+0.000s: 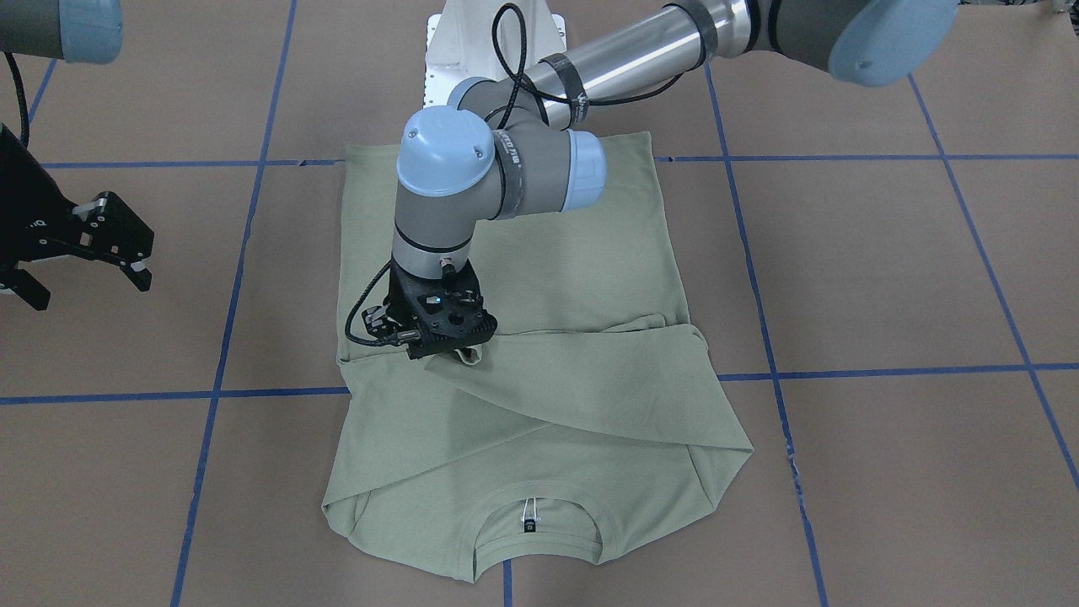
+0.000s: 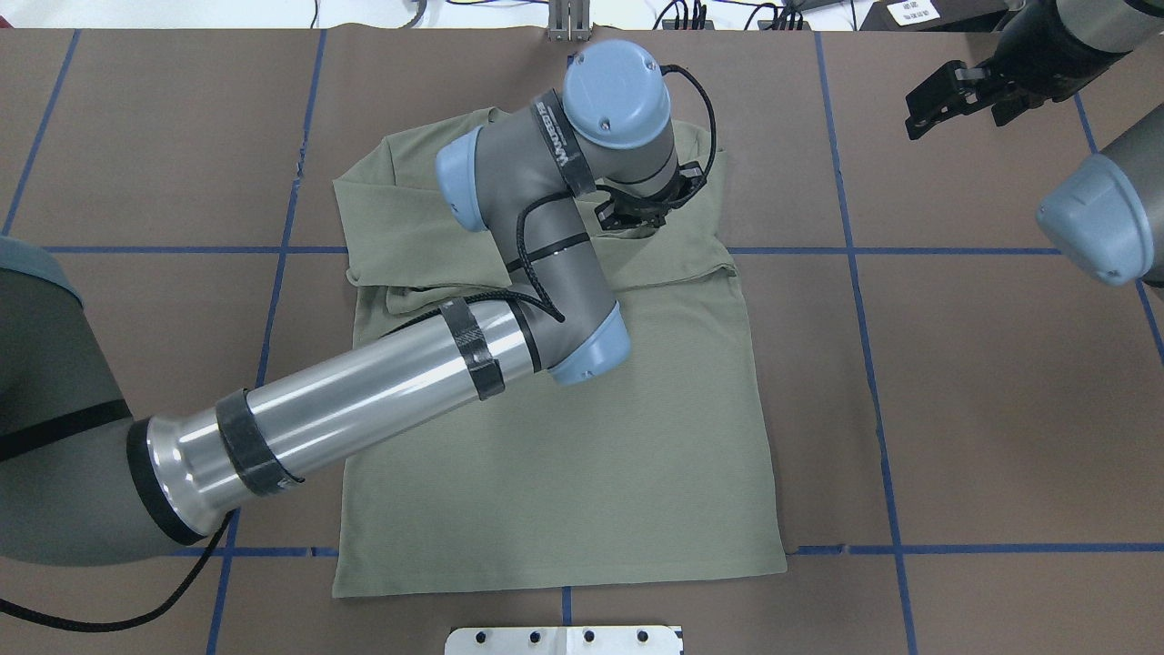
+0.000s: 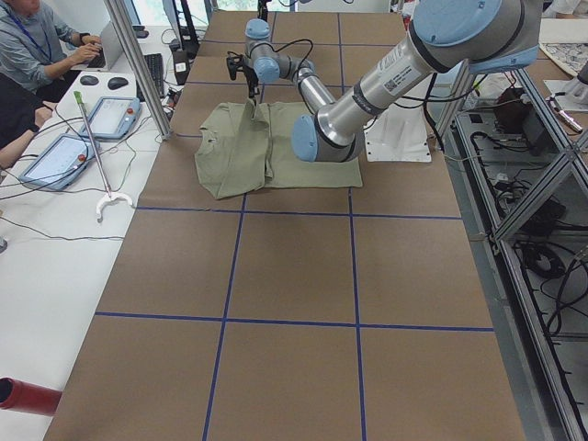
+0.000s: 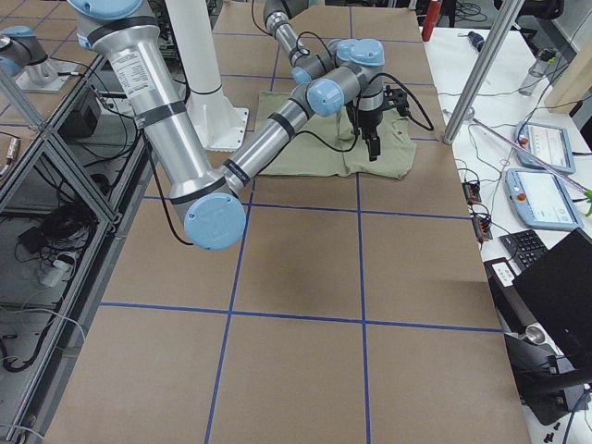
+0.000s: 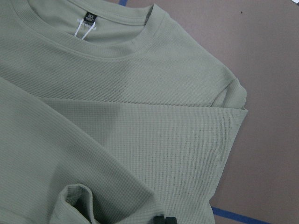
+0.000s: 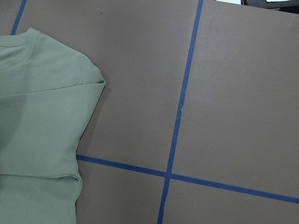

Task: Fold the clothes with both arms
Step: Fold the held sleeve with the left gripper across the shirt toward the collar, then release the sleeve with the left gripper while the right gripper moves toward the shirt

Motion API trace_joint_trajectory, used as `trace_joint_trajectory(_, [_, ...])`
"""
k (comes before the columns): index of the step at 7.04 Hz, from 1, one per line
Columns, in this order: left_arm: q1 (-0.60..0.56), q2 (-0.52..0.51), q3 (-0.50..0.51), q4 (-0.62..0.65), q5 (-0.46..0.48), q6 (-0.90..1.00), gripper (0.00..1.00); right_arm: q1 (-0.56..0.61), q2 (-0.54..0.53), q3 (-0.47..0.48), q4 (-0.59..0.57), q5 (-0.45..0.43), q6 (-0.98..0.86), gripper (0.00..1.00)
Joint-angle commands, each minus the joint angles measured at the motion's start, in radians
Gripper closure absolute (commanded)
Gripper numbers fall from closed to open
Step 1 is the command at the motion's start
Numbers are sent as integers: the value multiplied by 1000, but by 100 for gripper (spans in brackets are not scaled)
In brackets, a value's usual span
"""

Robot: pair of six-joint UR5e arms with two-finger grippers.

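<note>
Left gripper [image 1: 451, 341] is hovering low over the shirt [image 1: 573, 270], right gripper [image 1: 88, 282] is hanging off to the side.
The shirt is lying flat on the table [image 1: 885, 278], neckline pointing away from the robot, with one sleeve [image 1: 590, 371] lying folded across the chest. Its cuff [image 1: 470, 356] is sitting right at the left gripper's tip. The fingers are pinching the cuff. The right gripper is hanging spread wide and empty above bare table, well apart from the shirt. The left arm is covering part of the shirt's upper half.
</note>
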Motion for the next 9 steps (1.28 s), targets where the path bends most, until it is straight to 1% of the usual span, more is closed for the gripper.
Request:
trace_joint_trajectory(1, [59,-42,76,-48,54,-74,79,0,-2,0,0,-2,2,0])
trace_joint_trajectory(2, [68,-82,140,-92,71,-168,57,-1,-2,-1,0,0,3,0])
trace_joint_trajectory(3, [73,-93,147,-108,109,-236,26,-1,-1,-3,0,0,6,0])
trace_joint_trajectory(4, [67,-90,138,-105,111,-166,0,-3,3,-1,0,0,8,0])
trace_joint_trajectory(5, [48,-82,91,-55,82,-70,0,-6,7,2,0,0,38,0])
trace_joint_trajectory(6, [7,-65,-4,100,-20,87,0,-33,15,14,3,-3,99,0])
trace_joint_trajectory(7, [-16,59,-186,166,-54,203,0,-87,13,23,67,-14,199,0])
trace_joint_trajectory(8, [-25,223,-382,182,-54,280,0,-163,7,28,143,-79,338,0])
trace_joint_trajectory(9, [-36,349,-555,238,-54,341,0,-276,3,54,178,-195,487,0])
